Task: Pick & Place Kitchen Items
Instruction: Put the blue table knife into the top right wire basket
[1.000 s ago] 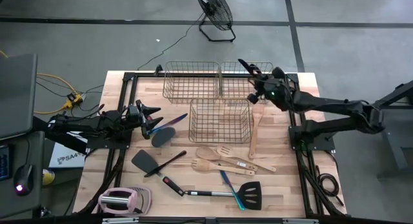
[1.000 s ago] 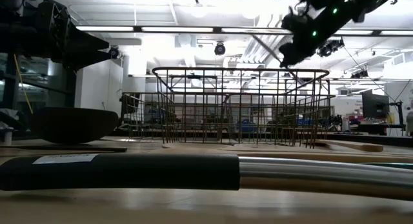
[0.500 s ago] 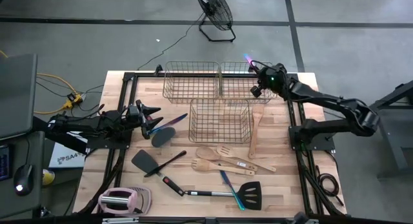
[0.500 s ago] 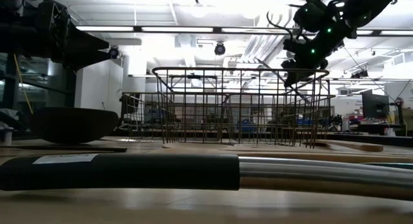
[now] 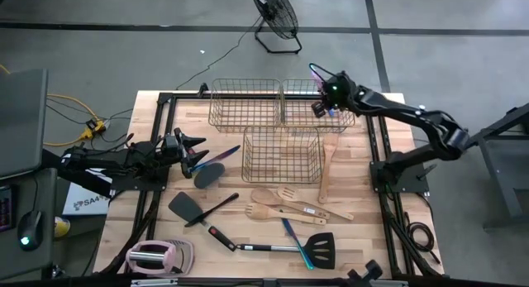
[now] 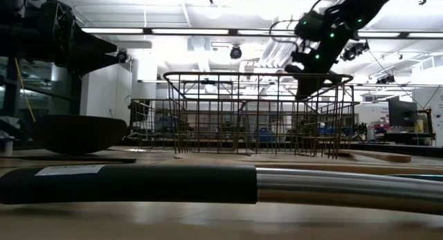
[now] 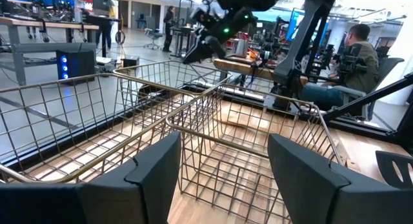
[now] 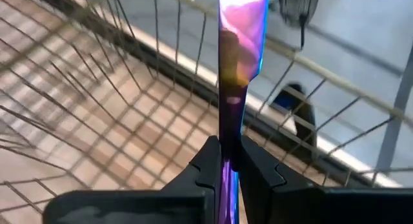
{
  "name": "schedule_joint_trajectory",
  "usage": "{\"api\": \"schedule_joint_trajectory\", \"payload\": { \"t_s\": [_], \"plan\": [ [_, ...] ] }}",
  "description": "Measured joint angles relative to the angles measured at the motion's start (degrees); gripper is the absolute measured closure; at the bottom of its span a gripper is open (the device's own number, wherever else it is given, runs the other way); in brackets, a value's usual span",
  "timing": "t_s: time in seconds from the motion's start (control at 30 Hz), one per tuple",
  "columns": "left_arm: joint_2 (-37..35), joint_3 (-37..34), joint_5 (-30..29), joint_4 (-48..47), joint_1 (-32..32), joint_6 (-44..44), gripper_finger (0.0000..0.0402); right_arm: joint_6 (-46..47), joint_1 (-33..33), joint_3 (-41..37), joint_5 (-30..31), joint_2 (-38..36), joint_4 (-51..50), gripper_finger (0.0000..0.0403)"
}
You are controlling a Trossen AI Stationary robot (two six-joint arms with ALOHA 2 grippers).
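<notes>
Pinching: right gripper, fingers squeezed tight on a thin iridescent piece, which sticks straight out past the fingertips
Piece looks: flat and skinny, shiny purple-pink with a gold patch and teal along one edge
Where it is: up in the air over the far right basket, near that basket's far rim; in the high view only a little purple tip shows past the gripper
Left gripper: fingers spread wide, nothing between them, parked well above the table's left side, pointing at the baskets
Near the left gripper: black spoon and a second iridescent piece, on the table below its fingers, not touching them
Baskets: three copper wire ones, far left basket, the far right one, and a near basket in front of them; through the wire I only see tabletop
On the table: wooden spatula right of the near basket; one wooden spoon plus two slotted wooden utensils in a loose pile in front of it; black spatula left of those; another black spatula with a metal handle near the front edge, a third iridescent piece lying across it
Front left corner: pink-and-white gadget
Hard to see: low view is mostly a blurry black handle up close, basket wires behind, right gripper just a dark shape above the rim
</notes>
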Motion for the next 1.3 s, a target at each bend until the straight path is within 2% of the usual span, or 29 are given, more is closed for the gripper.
{"api": "schedule_joint_trajectory", "payload": {
  "t_s": [0.13, 0.23, 0.43, 0.57, 0.8, 1.1, 1.3],
  "plan": [
    [-0.01, 0.0, -0.01, 0.0, 0.0, -0.02, 0.0171, -2.2, -0.02, 2.59, -0.65, 4.29, -2.37, 0.0376],
    [0.01, 0.01, -0.01, 0.0, 0.0, -0.02, 0.0171, -8.01, -0.02, 3.05, -0.69, 6.51, -2.67, 0.0376],
    [0.0, 0.0, -0.01, -0.01, 0.0, -0.02, 0.0171, -17.99, -0.07, 3.07, -0.61, 8.38, -4.08, 0.0376],
    [0.01, 0.0, -0.01, 0.0, 0.0, -0.02, 0.0171, -21.0, -0.65, 3.09, -0.68, 8.65, -4.06, 0.0376],
    [-0.01, 0.0, -0.01, -0.01, 0.0, -0.01, 0.0171, -17.45, -3.03, 3.09, -1.04, 8.67, -4.63, 0.0376],
    [0.01, -0.01, -0.01, -0.02, 0.0, -0.02, 0.0171, -7.01, -3.02, 3.09, -3.96, 9.02, -4.51, 0.0376],
    [0.0, 0.0, -0.01, 0.0, 0.0, -0.01, 0.0171, -9.55, -2.51, 3.09, -5.1, 10.44, -4.66, 0.0376]
  ]
}}
